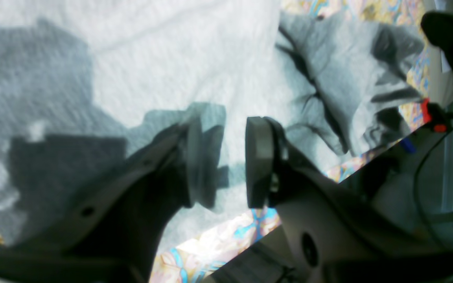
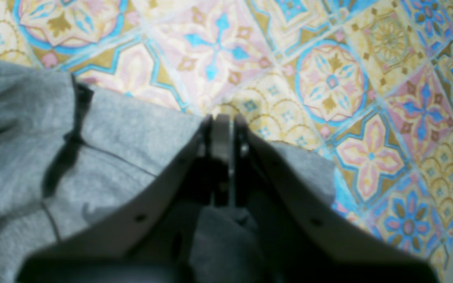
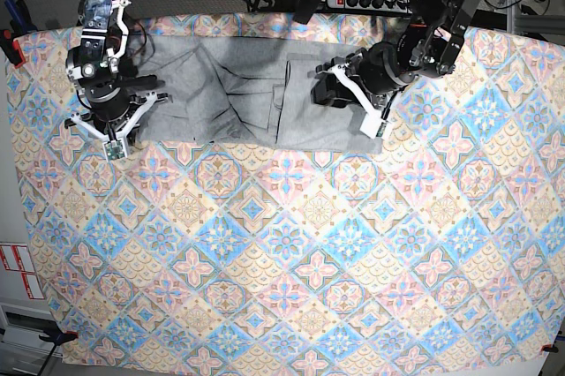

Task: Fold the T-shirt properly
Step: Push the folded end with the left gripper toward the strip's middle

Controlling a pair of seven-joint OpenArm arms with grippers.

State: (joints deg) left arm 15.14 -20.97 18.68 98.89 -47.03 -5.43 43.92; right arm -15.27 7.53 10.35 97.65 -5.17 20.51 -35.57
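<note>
The grey T-shirt [image 3: 238, 89] lies along the far side of the table, folded into a wide band with creases down its middle. My left gripper [image 3: 346, 101] hovers over its right end. In the left wrist view the left gripper [image 1: 230, 161] is open, its pads [image 1: 258, 161] apart with the T-shirt [image 1: 171, 59] below them. My right gripper [image 3: 113, 142] is at the shirt's left end. In the right wrist view the right gripper [image 2: 223, 149] is shut at the T-shirt's [image 2: 132, 133] edge, with nothing between its fingers.
The patterned tablecloth [image 3: 291, 252] covers the whole table. A power strip [image 3: 371, 3] and cables lie behind the far edge. A red clamp [image 3: 9, 41] sits at the left edge. Both arm bases stand at the back.
</note>
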